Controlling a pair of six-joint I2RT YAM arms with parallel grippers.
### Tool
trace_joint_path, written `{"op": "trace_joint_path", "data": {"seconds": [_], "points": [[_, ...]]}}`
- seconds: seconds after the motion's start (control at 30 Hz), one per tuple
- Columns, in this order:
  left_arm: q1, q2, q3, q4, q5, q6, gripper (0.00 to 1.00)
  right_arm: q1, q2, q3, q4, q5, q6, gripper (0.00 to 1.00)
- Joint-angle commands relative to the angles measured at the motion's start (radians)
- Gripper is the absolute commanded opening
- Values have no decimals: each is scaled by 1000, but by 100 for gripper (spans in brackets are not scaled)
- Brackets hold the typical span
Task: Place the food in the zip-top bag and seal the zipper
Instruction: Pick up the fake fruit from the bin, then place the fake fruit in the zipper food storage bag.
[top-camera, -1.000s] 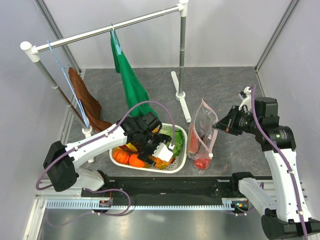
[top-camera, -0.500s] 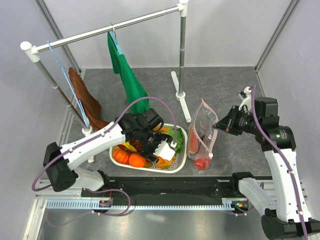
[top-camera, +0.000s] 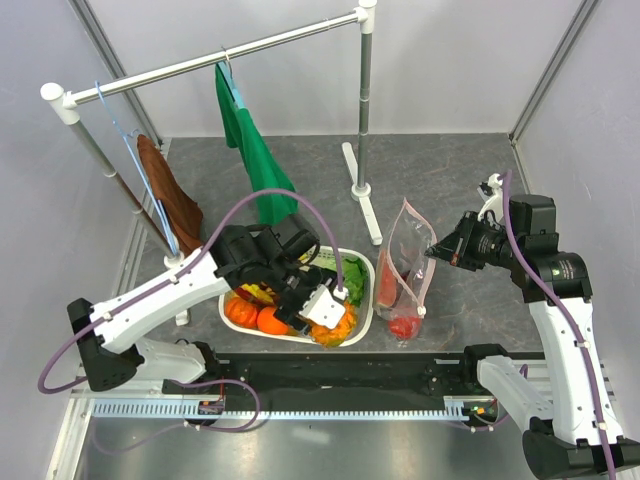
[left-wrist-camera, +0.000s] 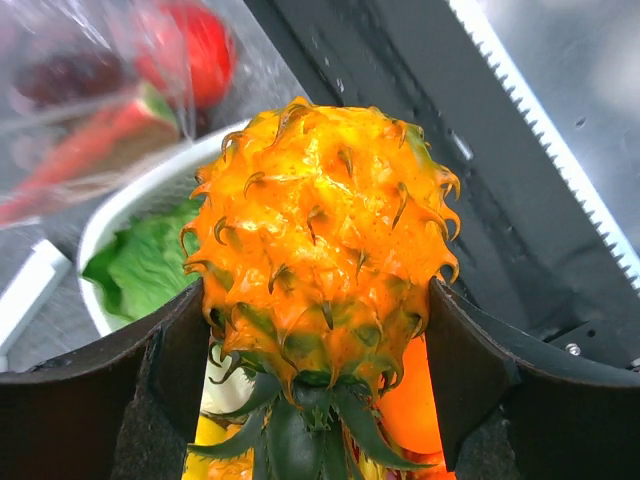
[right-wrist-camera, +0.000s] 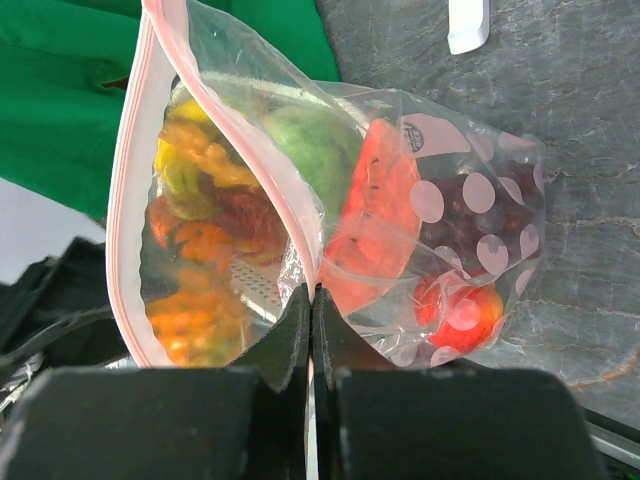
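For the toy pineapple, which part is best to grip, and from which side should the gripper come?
Grip the pineapple across its wide rounded body, with the fingers on two opposite flanks, coming from above. The body bulges evenly there and fills the gap, while the green leaves are thin and pointed. The left gripper holds it this way now.

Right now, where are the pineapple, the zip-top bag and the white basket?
pineapple (left-wrist-camera: 320, 240): left wrist view, middle of its spiky orange body.
zip-top bag (right-wrist-camera: 470, 230): right wrist view, its dotted clear wall.
basket (left-wrist-camera: 150, 185): left wrist view, its white rim.
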Motion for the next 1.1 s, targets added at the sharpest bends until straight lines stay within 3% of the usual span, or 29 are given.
{"op": "trace_joint_path", "data": {"seconds": [0.0, 0.27, 0.43, 0.63, 0.83, 1.07], "points": [[-19, -26, 139, 1, 75, -129, 45, -3, -8, -14, 19, 14, -18, 0], [-22, 66, 476, 173, 84, -367, 43, -2, 1, -22, 33, -6, -10, 0], [-46, 115, 536, 346, -37, -442, 43, -2, 4, -8, 42, -38, 1, 0], [-130, 176, 529, 509, -395, -243, 42, -2, -2, 0, 44, -64, 8, 0], [-219, 150, 391, 636, -554, 56, 43, -3, -10, 0, 37, -69, 8, 0], [-279, 144, 276, 535, -612, 267, 44, -3, -8, 40, 36, -73, 5, 0]]}}
